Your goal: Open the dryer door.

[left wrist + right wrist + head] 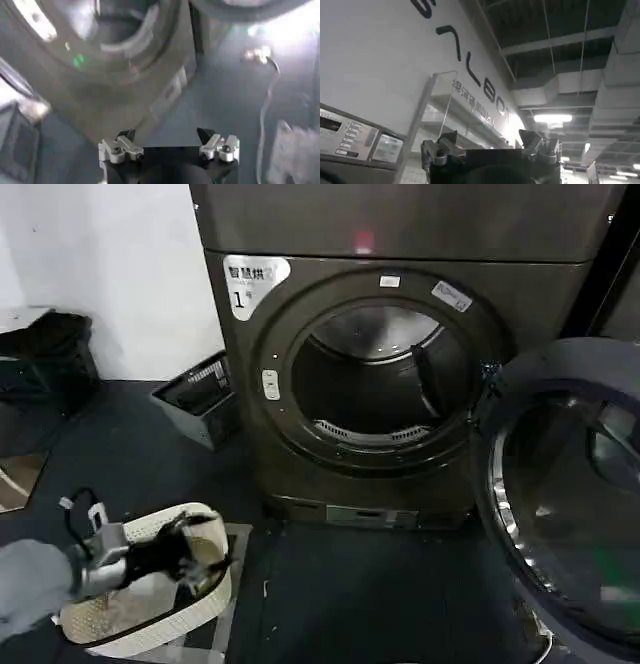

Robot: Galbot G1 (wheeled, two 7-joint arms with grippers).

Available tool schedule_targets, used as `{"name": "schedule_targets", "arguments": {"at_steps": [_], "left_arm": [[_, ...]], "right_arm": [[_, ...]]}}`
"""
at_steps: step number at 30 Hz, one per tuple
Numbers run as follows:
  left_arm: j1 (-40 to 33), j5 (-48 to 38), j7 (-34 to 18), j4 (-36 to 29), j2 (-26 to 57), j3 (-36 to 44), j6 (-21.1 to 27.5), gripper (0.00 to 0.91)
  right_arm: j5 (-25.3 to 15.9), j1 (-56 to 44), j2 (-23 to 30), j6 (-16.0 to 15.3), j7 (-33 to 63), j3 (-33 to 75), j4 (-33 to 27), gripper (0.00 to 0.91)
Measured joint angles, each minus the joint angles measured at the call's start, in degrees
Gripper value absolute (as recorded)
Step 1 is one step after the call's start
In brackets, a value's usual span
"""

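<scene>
The dark grey dryer [300,454] labelled "1" [240,296] stands ahead with its round drum opening [375,379] uncovered. The dryer door [575,504], chrome-rimmed with dark glass, hangs swung wide open at the right, its inner face towards me. My left gripper [205,559] hovers low at the front left, well away from the door, over a white basket. In the left wrist view this gripper [165,136] is open and empty, facing the dryer's lower front [100,95]. My right gripper [489,136] is open, empty and pointing up at the ceiling.
A white woven basket [150,604] sits on the floor under the left gripper. A dark crate [200,399] leans by the dryer's left side, and black clutter [45,354] lies at far left. The open door fills the floor space at right. A machine's control panel [355,140] shows beside the right gripper.
</scene>
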Motion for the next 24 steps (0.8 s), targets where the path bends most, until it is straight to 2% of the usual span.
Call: {"name": "schedule_targets", "arguments": {"at_steps": [6,11,17,24], "left_arm": [[0.15,5.25,6.24,2.82,2.42,-0.40,8.46,0.907],[0.15,9.02,5.13,5.34,2.77,0.53,13.14,0.907],[0.01,15.31,10.07,8.72,2.10,0.08,14.46,0.907],[-0.02,20.97,12.56,10.80,1.35,0.03,15.09,0.907]], "right_arm": [[1.34,0.26,-0.16,0.03,-0.17,-0.36,0.23,0.907],[1.61,0.00,0.00,0.11,-0.22,-0.39,0.53,0.907],[1.71,-0.51,0.97,0.76,-0.36,-0.36,1.08,0.907],[1.71,-0.97,0.75,1.32,-0.41,0.07,0.37,0.907]]}}
